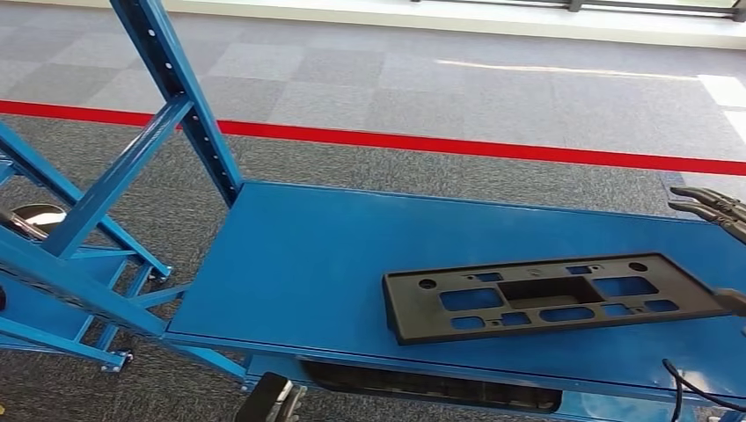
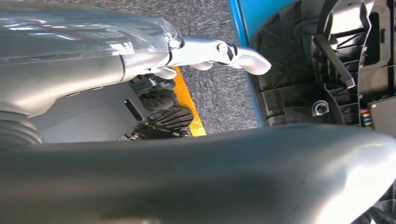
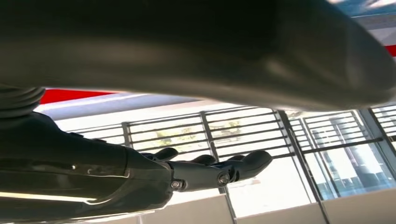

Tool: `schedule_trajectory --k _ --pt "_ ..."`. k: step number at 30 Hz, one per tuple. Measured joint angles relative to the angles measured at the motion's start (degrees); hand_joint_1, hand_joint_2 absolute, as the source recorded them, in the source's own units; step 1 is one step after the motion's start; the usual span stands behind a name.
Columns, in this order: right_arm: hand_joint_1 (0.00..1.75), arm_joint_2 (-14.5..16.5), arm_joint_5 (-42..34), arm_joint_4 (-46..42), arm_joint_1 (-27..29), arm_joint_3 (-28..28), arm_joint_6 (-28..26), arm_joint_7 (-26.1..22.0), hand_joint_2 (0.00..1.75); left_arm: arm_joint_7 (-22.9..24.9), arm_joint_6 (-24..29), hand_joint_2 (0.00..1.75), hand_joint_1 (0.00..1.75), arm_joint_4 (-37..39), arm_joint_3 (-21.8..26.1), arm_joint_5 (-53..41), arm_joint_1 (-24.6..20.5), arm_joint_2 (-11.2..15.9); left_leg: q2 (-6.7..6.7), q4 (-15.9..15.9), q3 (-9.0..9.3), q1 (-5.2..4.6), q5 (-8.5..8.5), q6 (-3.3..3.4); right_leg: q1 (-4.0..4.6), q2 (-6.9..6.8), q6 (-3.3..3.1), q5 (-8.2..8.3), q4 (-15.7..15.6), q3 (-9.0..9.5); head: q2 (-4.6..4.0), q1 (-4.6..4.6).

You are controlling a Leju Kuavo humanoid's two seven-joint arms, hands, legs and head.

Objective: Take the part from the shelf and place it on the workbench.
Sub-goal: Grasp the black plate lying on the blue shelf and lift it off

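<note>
A flat black plastic part, long and rectangular with many cut-out windows, lies on the blue metal shelf board, toward its right end and close to the near edge, slightly skewed to that edge. Nothing holds it. The right hand hangs at the shelf's right end, just beyond the part's far right corner; its dark fingers are stretched out nearly straight and carry nothing. The left hand shows from its wrist camera with silver fingers extended and nothing in them, beside a second black ribbed moulded piece that may sit on a lower level under the board; the view is too close to be sure. A blue slanted upright rises from the shelf's far left corner. Behind, a red floor line crosses grey carpet tiles.
</note>
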Motion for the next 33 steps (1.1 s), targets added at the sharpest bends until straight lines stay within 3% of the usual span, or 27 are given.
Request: schedule_trajectory --k 4,8,15,20,33 --pt "0.0 0.9 3.8 -5.38 7.4 -3.8 0.63 -1.0 0.0 -0.14 0.09 0.0 0.0 0.0 0.54 0.23 0.09 0.0 0.0 -0.13 0.12 0.07 0.0 0.0 0.06 -0.01 -0.01 -0.03 0.0 0.07 0.0 -0.01" --pt "0.0 3.08 9.61 -9.74 14.23 -4.13 -1.07 -1.85 0.0 -0.14 0.13 0.0 0.0 0.0 0.9 0.23 0.15 -0.03 0.0 -0.25 0.22 0.09 -0.02 -0.03 0.07 0.05 -0.05 -0.07 0.0 0.1 0.0 -0.01" --pt "0.0 5.29 11.97 -14.42 20.11 -2.57 -3.08 -0.95 0.0 -0.15 0.05 0.0 0.0 0.0 1.12 0.25 0.18 -0.08 0.1 -0.31 0.42 0.09 -0.03 -0.05 0.07 0.16 -0.07 -0.11 0.0 0.21 0.0 0.0" --pt "0.0 5.98 11.22 -17.73 22.71 -0.33 -3.22 1.78 0.0 -0.07 0.02 0.0 0.0 0.0 1.39 0.31 0.21 -0.14 0.12 -0.32 0.48 0.09 -0.03 -0.05 0.07 0.2 -0.08 -0.12 0.0 0.28 0.01 -0.01" --pt "0.0 3.96 9.63 -16.2 21.21 14.91 -7.14 8.6 0.0 0.2 -1.19 0.0 0.0 0.0 1.6 -1.13 0.19 -0.66 0.17 -0.32 0.57 0.09 -0.03 -0.05 0.07 0.24 -0.07 -0.12 0.0 0.38 0.01 0.01"
